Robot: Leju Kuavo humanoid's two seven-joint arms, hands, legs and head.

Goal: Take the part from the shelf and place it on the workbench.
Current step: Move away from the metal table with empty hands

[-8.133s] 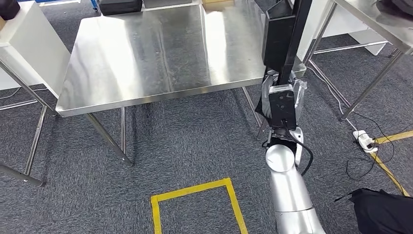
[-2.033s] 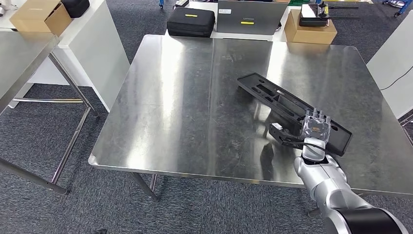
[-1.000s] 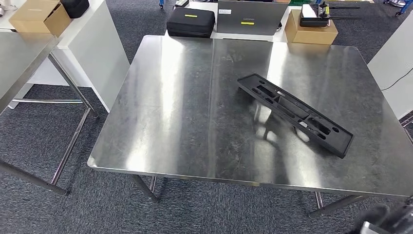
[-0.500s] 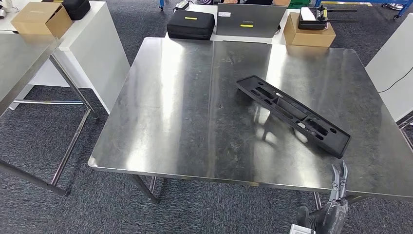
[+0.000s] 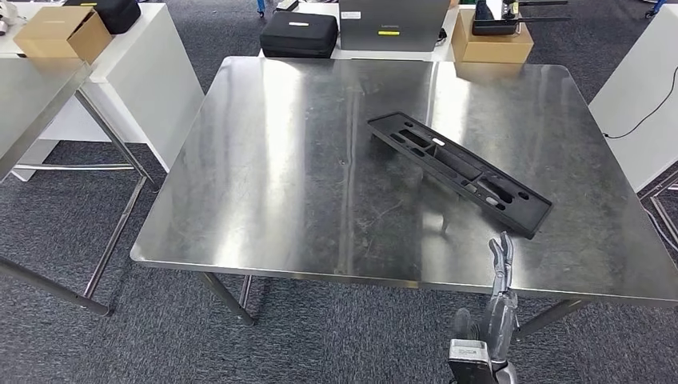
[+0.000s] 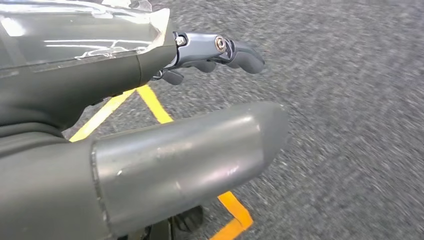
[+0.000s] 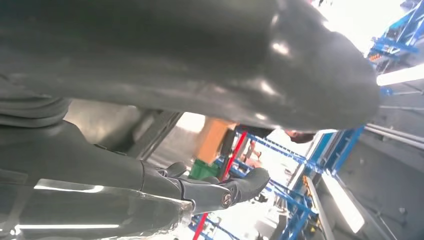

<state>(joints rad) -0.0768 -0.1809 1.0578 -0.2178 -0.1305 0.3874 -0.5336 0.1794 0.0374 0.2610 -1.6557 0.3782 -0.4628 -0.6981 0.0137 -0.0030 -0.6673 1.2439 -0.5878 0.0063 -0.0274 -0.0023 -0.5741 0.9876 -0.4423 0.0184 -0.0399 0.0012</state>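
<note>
Right hand clear, part down on the workbench
Fingers [image 5: 501, 254] straight and apart, the right hand [image 5: 497, 308] holds nothing, at the workbench [image 5: 264, 176] near edge, off the part [image 5: 458, 170] it gripped two seconds ago. Left hand [image 6: 150, 140] empty, fingers loosely apart over carpet. Bare steel left of the part.

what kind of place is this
Probably a workshop or robotics test lab: a bare steel workbench holding a long black moulded part, cardboard boxes and an equipment case behind it, yellow floor tape on grey carpet.
</note>
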